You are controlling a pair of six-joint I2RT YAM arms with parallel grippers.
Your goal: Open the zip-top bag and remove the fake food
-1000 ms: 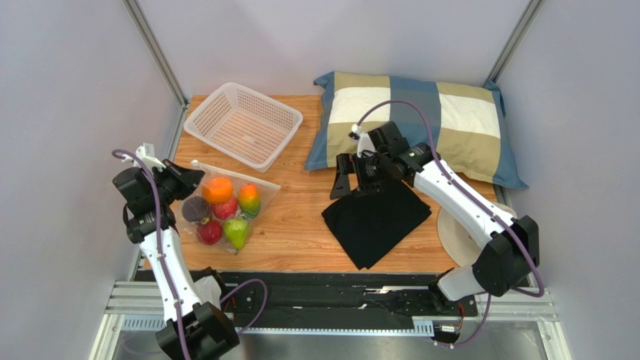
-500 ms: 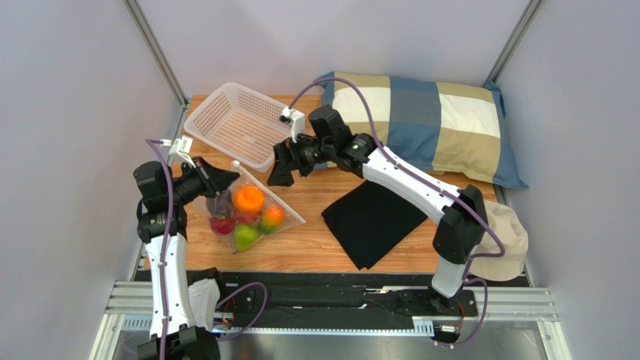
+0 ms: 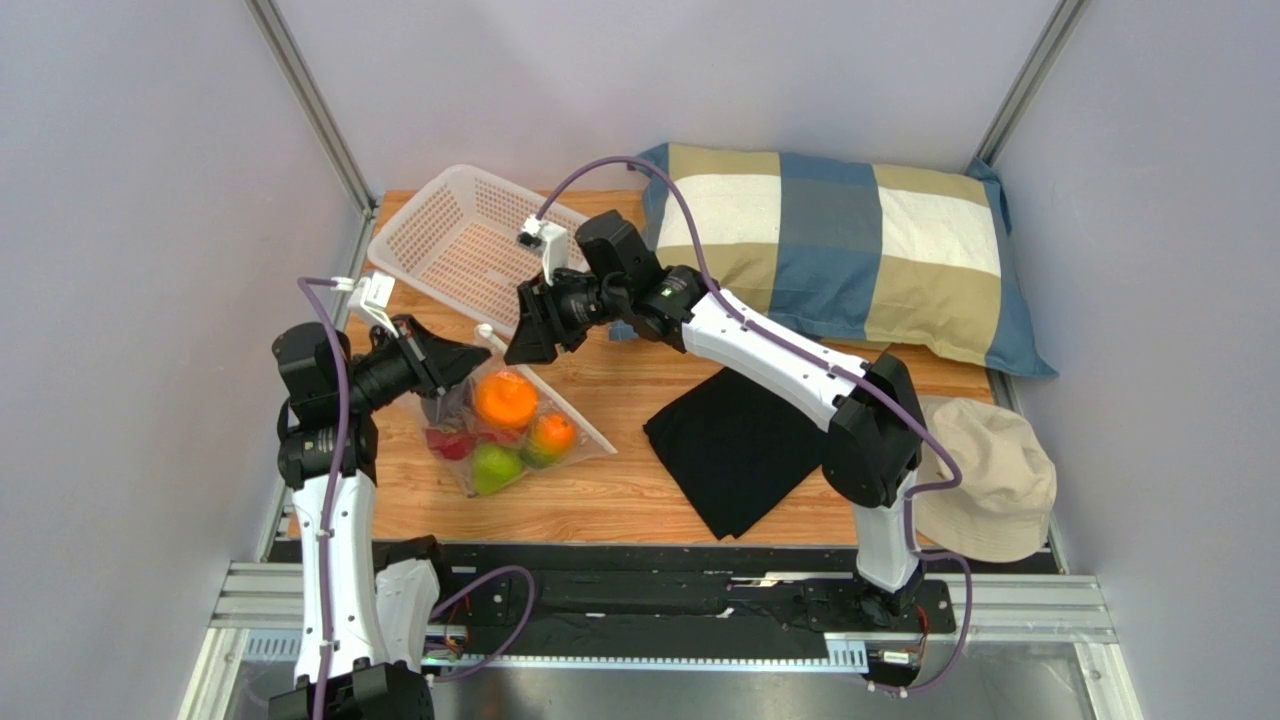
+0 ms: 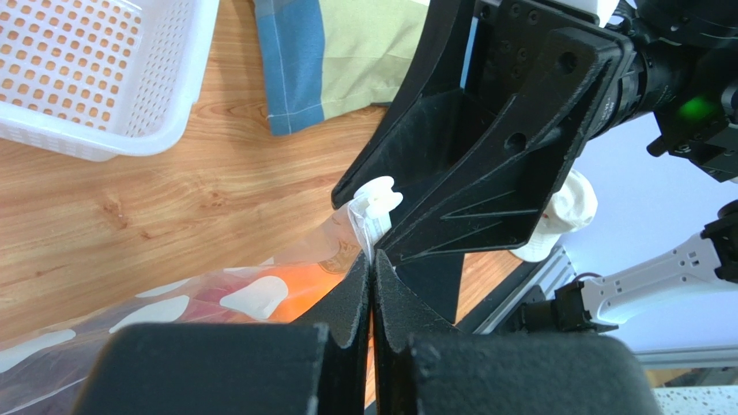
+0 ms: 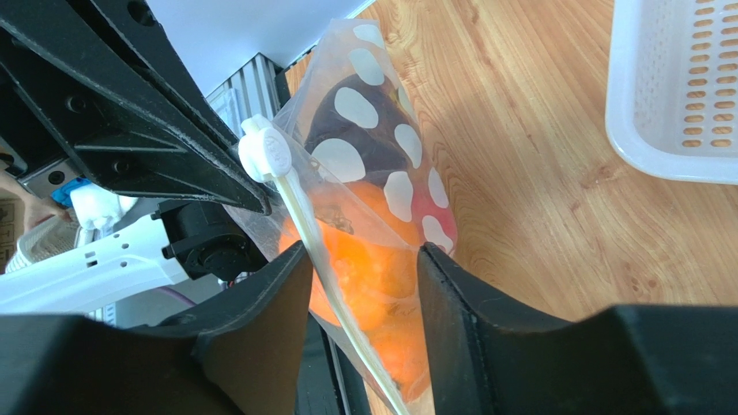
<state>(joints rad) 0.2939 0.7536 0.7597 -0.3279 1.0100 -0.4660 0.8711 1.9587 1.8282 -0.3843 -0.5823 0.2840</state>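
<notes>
Swinging over from the black cloth (image 3: pixel 751 435), my right arm now meets the zip-top bag (image 3: pixel 511 435), which has been raised by one corner. It hangs tilted at the nine o'clock side of the counter (image 3: pixel 631 495), with the fake food (image 3: pixel 507 399) slumped in its low end. My left fingers (image 4: pixel 346 303) pinch its top edge tight. My right fingers (image 5: pixel 260 328) stand half apart, straddling the zip strip just below the white slider (image 5: pixel 267 154), not yet gripping. I judge the film soft, slick and crinkly, and the fruit light but shifting, so the stiff slider is the place to take hold. The white basket (image 3: pixel 466 240) sits at the bag's twelve o'clock.
</notes>
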